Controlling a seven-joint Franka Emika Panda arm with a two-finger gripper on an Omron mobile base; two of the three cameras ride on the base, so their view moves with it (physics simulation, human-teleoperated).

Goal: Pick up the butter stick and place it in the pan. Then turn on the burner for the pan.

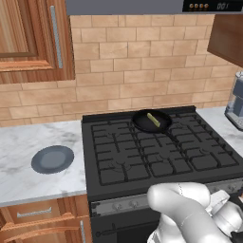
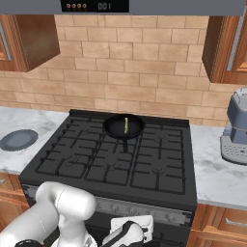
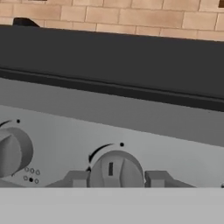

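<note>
Butter stick [image 1: 153, 120] is seen lying in the pan [image 1: 152, 121] on a rear burner of the black stove [image 1: 156, 152]. Nearest, a stove knob [image 3: 116, 170] is flanked by the open gripper [image 3: 116, 178] fingertips [image 3: 76, 178]; touching cannot be told. Farther left, a grey-blue plate [image 1: 52, 159] is set on the marble counter [image 1: 28, 142].

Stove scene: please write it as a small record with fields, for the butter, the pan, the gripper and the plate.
butter: thin yellow-olive butter stick lies inside the pan
pan: small round black frying pan on a rear stove burner
gripper: two-finger gripper, open, its fingers either side of a grey stove knob
plate: flat grey-blue round plate on the marble counter
</note>
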